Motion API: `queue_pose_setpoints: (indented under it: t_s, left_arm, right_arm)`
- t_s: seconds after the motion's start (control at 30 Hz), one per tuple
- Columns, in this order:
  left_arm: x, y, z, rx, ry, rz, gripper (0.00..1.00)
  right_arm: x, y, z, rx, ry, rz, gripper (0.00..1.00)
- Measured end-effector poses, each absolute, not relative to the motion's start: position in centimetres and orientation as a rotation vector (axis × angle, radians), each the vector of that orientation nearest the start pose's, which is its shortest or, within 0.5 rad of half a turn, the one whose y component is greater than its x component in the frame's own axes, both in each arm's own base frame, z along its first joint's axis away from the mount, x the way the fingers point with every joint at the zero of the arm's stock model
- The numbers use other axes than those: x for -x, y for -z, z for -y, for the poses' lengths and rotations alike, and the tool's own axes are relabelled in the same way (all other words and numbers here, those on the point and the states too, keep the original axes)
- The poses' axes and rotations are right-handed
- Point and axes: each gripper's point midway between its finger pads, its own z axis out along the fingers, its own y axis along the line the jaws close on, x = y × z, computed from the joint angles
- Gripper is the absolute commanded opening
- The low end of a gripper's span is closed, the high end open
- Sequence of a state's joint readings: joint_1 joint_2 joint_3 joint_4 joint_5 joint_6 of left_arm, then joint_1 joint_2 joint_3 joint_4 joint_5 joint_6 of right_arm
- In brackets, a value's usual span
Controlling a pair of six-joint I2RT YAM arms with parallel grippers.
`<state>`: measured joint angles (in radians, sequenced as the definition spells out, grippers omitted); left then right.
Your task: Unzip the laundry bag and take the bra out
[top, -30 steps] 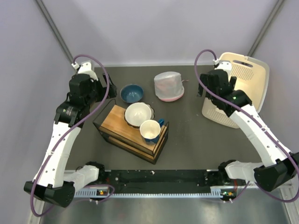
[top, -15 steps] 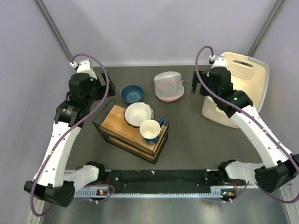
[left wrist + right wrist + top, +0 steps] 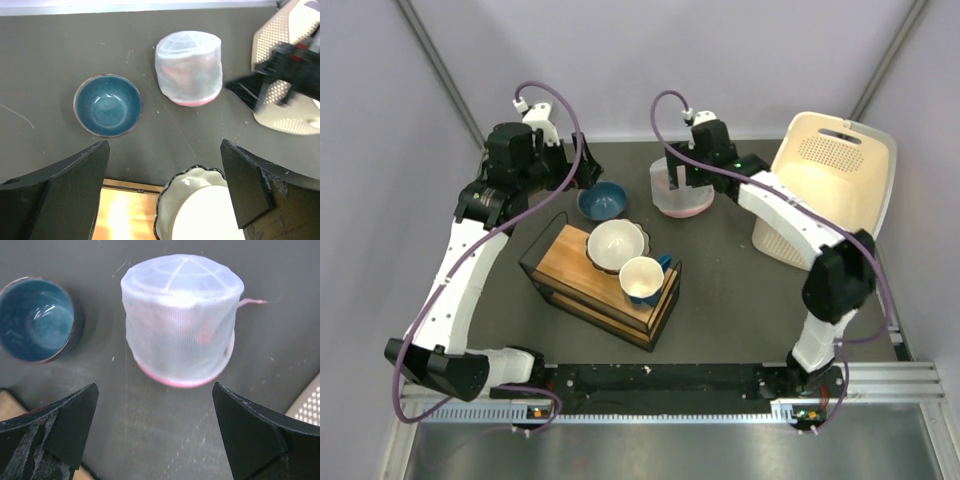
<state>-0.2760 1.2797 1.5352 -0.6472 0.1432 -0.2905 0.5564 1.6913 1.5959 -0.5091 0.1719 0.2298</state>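
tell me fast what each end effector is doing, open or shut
Left end effector: open, holding nothing.
Right end effector: open, holding nothing, over the laundry bag.

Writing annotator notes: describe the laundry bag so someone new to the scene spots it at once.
On the dark table, look to the far side, between the cream perforated basket and the blue bowl. The laundry bag stands there. Unlike its hard neighbours, it is a translucent white mesh dome with a pink rim at its base.
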Motion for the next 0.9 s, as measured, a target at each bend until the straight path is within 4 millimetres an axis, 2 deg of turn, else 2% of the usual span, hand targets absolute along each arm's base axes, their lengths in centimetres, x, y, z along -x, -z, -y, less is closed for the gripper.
queue_pose_setpoints:
  t_s: [0.13,0.27,0.37,0.4,0.47,0.5,0.53,0.57,0.6,0.77,0.9]
  left_arm:
    - [-34.6,-35.8,14.6,-0.135,0.529,-2.005,0.99]
    - [-34.3,-36.8,14.3,-0.158,0.511,-1.992,0.99]
    - [-34.2,-37.2,14.2,-0.170,0.498,-1.983,0.99]
    - [-34.1,-37.1,14.2,-0.171,0.495,-1.985,0.99]
    - [-34.1,-37.1,14.2,-0.172,0.490,-1.986,0.99]
    - [-34.1,-37.1,14.2,-0.172,0.489,-1.986,0.99]
    - [-34.1,-37.1,14.2,-0.172,0.489,-1.986,0.99]
    - [-34.1,-37.1,14.2,-0.173,0.490,-1.986,0.99]
    - [-34.1,-37.0,14.2,-0.174,0.491,-1.988,0.99]
    - [-35.0,-35.9,15.0,-0.203,0.499,-2.020,0.99]
    - [-36.9,-34.3,16.0,-0.241,0.503,-2.064,0.99]
  right_arm:
    - [-45.5,-20.2,-25.4,0.296,-0.211,-2.207,0.99]
    - [-47.6,-17.2,-25.2,0.293,-0.158,-2.251,0.99]
    - [-48.9,-15.2,-24.3,0.278,-0.127,-2.284,0.97]
    - [-49.4,-14.5,-23.8,0.273,-0.116,-2.294,0.91]
    - [-50.1,-13.3,-23.2,0.270,-0.093,-2.312,0.70]
    - [-50.3,-12.7,-23.0,0.272,-0.082,-2.321,0.37]
    - [-50.5,-12.3,-22.7,0.275,-0.075,-2.327,0.20]
    - [-50.6,-11.9,-22.6,0.279,-0.068,-2.333,0.06]
    - [-50.6,-11.4,-22.5,0.267,-0.066,-2.344,0.00]
    - [-50.3,-12.3,-22.7,0.276,-0.086,-2.335,0.00]
    - [-49.6,-15.7,-23.1,0.283,-0.153,-2.288,0.00]
